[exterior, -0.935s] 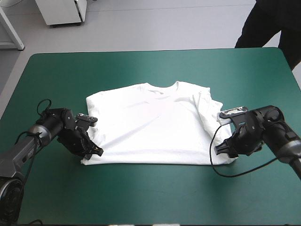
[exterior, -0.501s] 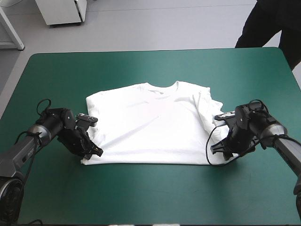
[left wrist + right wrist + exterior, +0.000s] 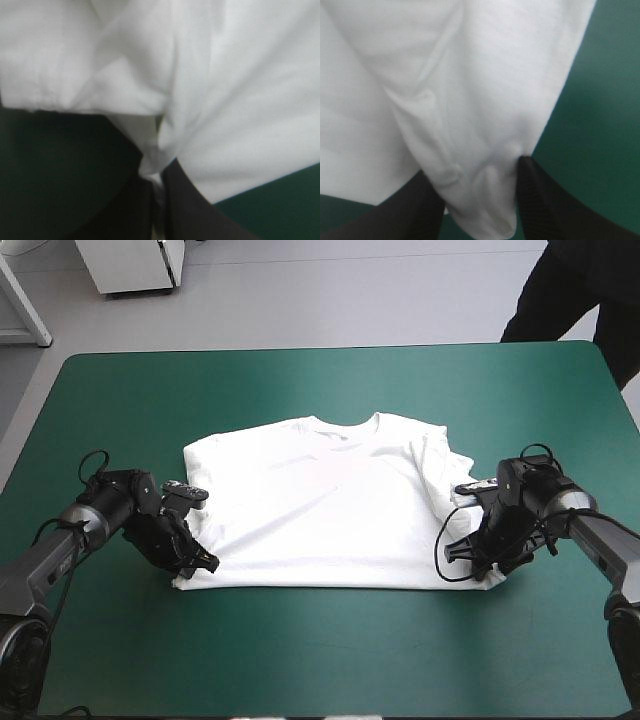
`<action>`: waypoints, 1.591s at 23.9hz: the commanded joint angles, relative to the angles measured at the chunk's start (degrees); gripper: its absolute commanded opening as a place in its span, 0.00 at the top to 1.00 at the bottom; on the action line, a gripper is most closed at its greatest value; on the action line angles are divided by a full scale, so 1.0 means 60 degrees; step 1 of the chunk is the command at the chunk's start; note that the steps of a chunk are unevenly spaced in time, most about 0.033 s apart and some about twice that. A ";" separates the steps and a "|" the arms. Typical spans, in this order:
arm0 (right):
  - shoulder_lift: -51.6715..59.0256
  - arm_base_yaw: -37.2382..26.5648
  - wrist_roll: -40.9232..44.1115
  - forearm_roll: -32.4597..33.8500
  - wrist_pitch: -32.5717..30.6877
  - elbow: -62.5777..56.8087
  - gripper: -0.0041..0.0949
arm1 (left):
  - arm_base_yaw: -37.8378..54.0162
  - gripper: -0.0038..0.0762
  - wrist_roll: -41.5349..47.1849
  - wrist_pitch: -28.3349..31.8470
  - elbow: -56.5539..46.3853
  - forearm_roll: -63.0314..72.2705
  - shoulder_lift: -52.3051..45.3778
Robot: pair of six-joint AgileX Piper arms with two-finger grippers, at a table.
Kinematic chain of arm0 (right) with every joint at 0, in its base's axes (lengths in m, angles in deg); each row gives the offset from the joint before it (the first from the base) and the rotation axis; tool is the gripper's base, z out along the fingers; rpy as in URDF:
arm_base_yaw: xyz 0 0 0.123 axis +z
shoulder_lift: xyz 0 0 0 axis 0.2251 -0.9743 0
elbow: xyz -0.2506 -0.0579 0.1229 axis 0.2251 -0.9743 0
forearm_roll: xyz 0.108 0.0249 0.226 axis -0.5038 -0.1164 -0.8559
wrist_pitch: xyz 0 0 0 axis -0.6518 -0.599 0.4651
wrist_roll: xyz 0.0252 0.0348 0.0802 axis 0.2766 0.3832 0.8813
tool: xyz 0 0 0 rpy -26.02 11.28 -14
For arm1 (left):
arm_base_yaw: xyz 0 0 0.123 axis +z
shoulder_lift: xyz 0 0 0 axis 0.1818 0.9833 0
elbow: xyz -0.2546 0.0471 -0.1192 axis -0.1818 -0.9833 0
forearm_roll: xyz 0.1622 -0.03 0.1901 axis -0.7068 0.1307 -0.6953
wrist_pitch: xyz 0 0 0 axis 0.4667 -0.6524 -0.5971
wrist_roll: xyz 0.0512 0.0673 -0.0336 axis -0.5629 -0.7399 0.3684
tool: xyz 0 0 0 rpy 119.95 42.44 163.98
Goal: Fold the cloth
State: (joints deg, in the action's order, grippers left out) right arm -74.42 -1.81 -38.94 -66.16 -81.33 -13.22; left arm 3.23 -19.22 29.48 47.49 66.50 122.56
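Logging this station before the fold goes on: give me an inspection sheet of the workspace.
Surface: teal-green table cover, flat.
Job's things: white T-shirt spread flat, neck toward the far edge.
Clutter: nothing seen.
Grippers: left gripper shut on the T-shirt's near corner; right gripper open, the other near corner between its fingers.
Cables: nothing seen beyond the robot's own.
Surroundings: white cabinet on wheels beyond the table at the far left, person in dark clothes at the far right.

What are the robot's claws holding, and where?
The left claw pinches the T-shirt at its near left corner. The right claw stands open around the near right corner, not pinching it.
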 commanded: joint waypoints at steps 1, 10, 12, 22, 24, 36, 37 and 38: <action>0.0028 -0.0019 -0.0286 -0.0545 0.0134 0.0087 0.74 | -0.0098 0.98 -0.0012 -0.0101 0.0011 0.1048 -0.0002; 0.0849 -0.0019 -0.0138 0.0111 -0.1117 0.0681 0.97 | -0.0098 0.98 0.0233 -0.1265 0.1006 0.0531 -0.1449; 0.1437 -0.0019 0.0052 0.0492 -0.1394 0.1121 0.97 | -0.0098 0.98 0.0480 -0.1627 0.1337 0.0179 -0.2108; 0.3084 -0.0019 0.0333 0.0530 -0.1263 0.3332 0.97 | -0.0098 0.98 0.0823 -0.1412 0.2875 -0.0047 -0.3915; 0.2861 -0.0019 0.0333 0.0593 -0.0834 0.3570 0.97 | -0.0098 0.98 0.0979 -0.0715 0.3113 -0.0374 -0.3812; 0.0491 -0.0082 0.0333 0.0817 0.0715 0.5118 0.97 | -0.0098 0.98 0.0979 0.1510 0.3339 -0.1164 -0.2286; 0.0275 -0.0082 0.0333 0.0817 0.0723 0.5253 0.97 | -0.0098 0.98 0.0949 0.1661 0.3339 -0.1164 -0.2173; 0.0057 -0.0082 0.0333 0.0817 0.0738 0.5446 0.97 | -0.0098 0.98 0.0908 0.1848 0.3339 -0.1164 -0.2038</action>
State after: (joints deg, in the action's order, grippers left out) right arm -73.36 -1.80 -36.93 -62.27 -79.69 15.40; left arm 2.92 -13.69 34.88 65.45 59.70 110.35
